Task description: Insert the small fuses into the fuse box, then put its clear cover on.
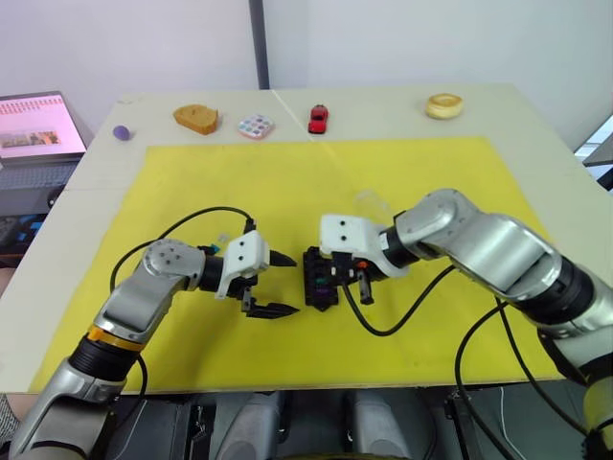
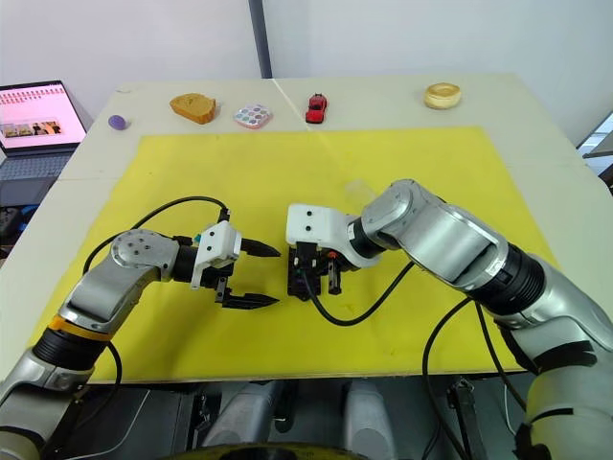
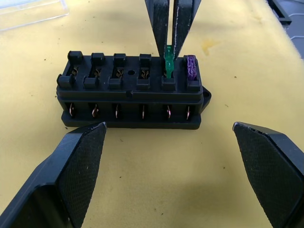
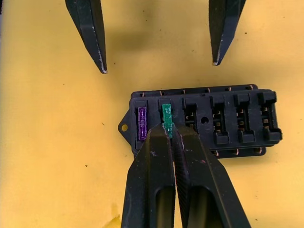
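Flanking the fuse box point(image 3: 130, 92): open left pincer point(image 1: 276, 284), clear cover point(image 3: 31, 12).

- Your black fuse box point(image 3: 130, 95) lies flat on yellow, four slots empty.
- Purple fuse point(image 3: 191, 66) seated; green fuse point(image 3: 168, 61) upright beside it, perhaps half-inserted.
- Clear cover point(image 3: 31, 12) lies apart.

black fuse box point(image 3: 130, 95), green fuse point(image 3: 168, 66), purple fuse point(image 3: 191, 67)

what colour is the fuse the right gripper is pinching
Green; the green fuse shows best in the right wrist view, held by the right gripper.
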Available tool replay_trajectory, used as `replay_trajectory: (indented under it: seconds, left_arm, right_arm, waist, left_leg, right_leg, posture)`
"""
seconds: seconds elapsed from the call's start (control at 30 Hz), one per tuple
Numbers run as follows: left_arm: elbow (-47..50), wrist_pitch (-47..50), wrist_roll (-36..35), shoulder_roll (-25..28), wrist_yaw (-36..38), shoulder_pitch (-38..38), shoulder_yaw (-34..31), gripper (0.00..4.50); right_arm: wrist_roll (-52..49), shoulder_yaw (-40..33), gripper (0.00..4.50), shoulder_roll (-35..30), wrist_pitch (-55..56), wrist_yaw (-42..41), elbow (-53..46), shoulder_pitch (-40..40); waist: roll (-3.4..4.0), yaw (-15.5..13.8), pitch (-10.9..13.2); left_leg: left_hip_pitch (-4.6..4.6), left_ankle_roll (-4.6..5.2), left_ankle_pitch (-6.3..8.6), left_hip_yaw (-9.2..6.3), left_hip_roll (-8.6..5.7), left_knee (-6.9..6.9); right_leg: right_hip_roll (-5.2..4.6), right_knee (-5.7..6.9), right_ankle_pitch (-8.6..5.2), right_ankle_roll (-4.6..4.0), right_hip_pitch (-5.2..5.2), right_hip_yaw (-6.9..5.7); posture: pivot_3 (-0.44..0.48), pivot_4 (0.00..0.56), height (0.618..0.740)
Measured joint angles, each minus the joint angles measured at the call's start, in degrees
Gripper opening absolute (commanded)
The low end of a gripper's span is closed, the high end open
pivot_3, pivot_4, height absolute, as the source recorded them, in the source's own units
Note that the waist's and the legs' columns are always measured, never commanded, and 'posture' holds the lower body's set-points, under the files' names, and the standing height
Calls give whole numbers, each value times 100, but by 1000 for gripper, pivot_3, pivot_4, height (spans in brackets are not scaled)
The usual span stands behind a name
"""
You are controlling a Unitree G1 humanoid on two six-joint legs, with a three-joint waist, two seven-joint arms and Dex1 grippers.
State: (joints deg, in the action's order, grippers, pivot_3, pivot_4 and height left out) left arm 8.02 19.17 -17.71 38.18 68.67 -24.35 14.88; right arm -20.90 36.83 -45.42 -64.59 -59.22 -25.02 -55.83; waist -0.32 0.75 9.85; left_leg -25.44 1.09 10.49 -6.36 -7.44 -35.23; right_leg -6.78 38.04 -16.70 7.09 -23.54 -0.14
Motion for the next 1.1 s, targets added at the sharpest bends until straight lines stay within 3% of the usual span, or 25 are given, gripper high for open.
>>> replay_trajectory:
  seconds: [0.77, 0.9, 1.1]
  left_arm:
    - [112, -12, 205, -2, -153, 179, -2, 4472]
    - [112, -12, 209, 0, -148, 180, -2, 4500]
    - [112, -12, 211, 8, -143, 181, -12, 4500]
  right_arm:
    - [466, 102, 0, 113, 358, -163, 53, 173]
    - [520, 133, 1365, 117, 400, -219, 67, 174]
    - [564, 116, 1365, 168, 395, -264, 170, 148]
  waist:
    - [-2, 3, -4]
    - [-1, 3, -4]
    - [-1, -8, -4]
  left_leg:
    - [9, 0, 0, -3, 1, 0]
    - [9, -1, 0, -3, 0, 0]
    - [9, 0, 0, -3, -1, -2]
  right_leg:
    - [2, 0, 0, 0, 8, -1]
    - [2, 0, 0, 0, 7, -1]
    - [2, 0, 0, 0, 9, -1]
  posture:
    - [0, 150, 740]
    - [0, 150, 740]
    - [0, 150, 740]
